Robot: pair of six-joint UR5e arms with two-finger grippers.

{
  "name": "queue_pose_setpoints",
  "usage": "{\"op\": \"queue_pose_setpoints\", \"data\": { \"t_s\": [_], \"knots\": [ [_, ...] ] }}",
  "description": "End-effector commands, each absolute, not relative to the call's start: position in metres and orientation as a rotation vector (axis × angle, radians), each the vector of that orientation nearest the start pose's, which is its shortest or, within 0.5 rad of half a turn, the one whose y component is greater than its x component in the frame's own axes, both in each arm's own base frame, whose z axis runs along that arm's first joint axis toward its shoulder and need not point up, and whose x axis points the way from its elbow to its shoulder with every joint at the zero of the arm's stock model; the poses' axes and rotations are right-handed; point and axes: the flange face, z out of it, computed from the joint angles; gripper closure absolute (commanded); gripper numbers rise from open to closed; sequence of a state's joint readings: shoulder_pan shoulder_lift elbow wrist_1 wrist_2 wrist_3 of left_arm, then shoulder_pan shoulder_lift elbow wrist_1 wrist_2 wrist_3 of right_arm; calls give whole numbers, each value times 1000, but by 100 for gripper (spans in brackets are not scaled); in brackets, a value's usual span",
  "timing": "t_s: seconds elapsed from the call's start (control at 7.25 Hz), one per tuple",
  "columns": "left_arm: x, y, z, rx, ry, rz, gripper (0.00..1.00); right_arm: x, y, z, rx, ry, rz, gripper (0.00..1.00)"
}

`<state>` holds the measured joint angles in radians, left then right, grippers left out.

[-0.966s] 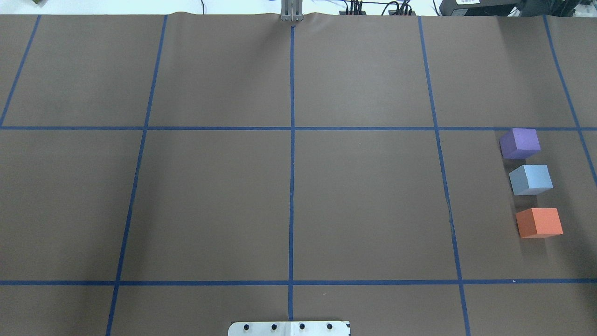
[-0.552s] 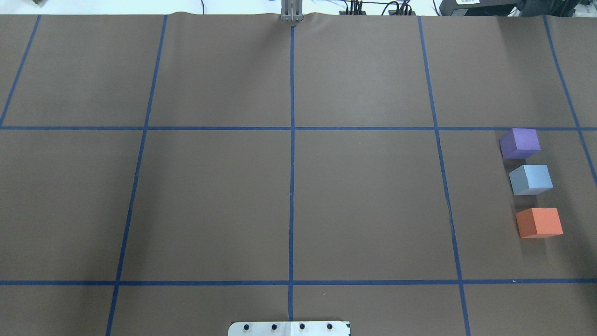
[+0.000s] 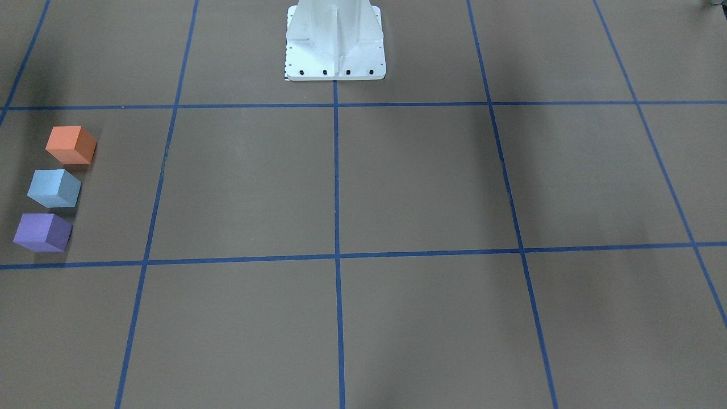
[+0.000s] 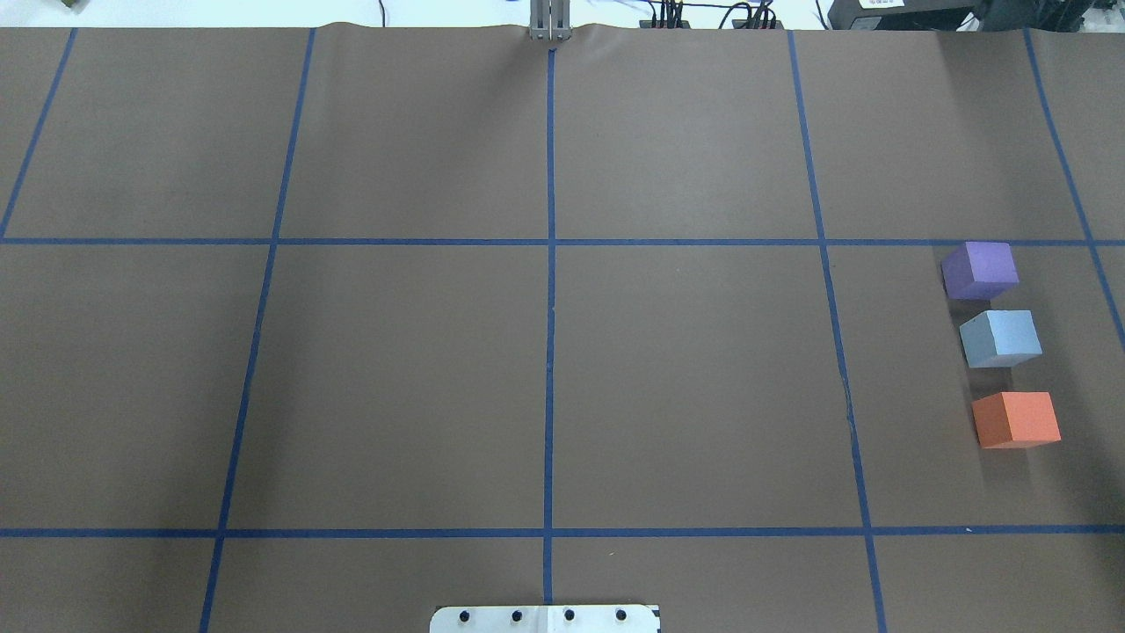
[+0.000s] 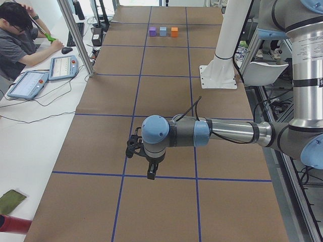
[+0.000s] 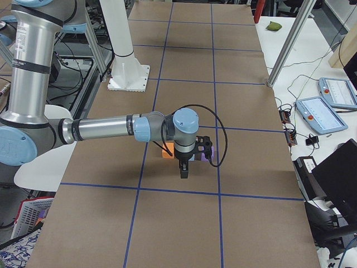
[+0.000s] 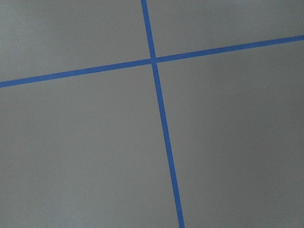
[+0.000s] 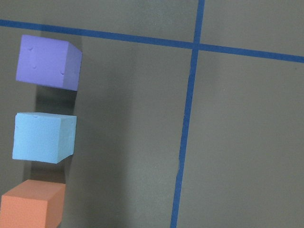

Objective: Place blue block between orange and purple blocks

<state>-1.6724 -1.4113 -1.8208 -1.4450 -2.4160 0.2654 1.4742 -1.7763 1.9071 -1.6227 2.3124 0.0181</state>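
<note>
The blue block [image 4: 1000,338] sits on the brown mat in a row between the purple block [image 4: 980,270] and the orange block [image 4: 1016,419], with small gaps on both sides. The right wrist view shows the purple [image 8: 47,61], blue [image 8: 43,137] and orange [image 8: 32,204] blocks at its left edge. My right gripper [image 6: 184,170] hangs above the blocks and shows clearly only in the exterior right view. My left gripper [image 5: 149,172] hangs over bare mat far from them and shows only in the exterior left view. I cannot tell whether either is open or shut.
The white robot base [image 3: 335,42] stands at the mat's middle edge. Blue tape lines [image 4: 549,290] divide the mat into squares. An operator [image 5: 20,43] sits beside the table with tablets [image 5: 63,67]. A metal post [image 5: 75,35] stands at that side.
</note>
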Motion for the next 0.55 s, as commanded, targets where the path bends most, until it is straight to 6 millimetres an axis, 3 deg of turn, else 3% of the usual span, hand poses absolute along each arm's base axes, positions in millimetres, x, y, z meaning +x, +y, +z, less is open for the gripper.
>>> {"op": "queue_pose_setpoints", "data": {
  "t_s": [0.0,0.41],
  "knots": [
    [-102,-412,616,122,838,136,0,25,-412,592,33,-759,-106,0],
    [-101,-412,616,121,838,138,0,25,-412,592,35,-761,-110,0]
  ]
}}
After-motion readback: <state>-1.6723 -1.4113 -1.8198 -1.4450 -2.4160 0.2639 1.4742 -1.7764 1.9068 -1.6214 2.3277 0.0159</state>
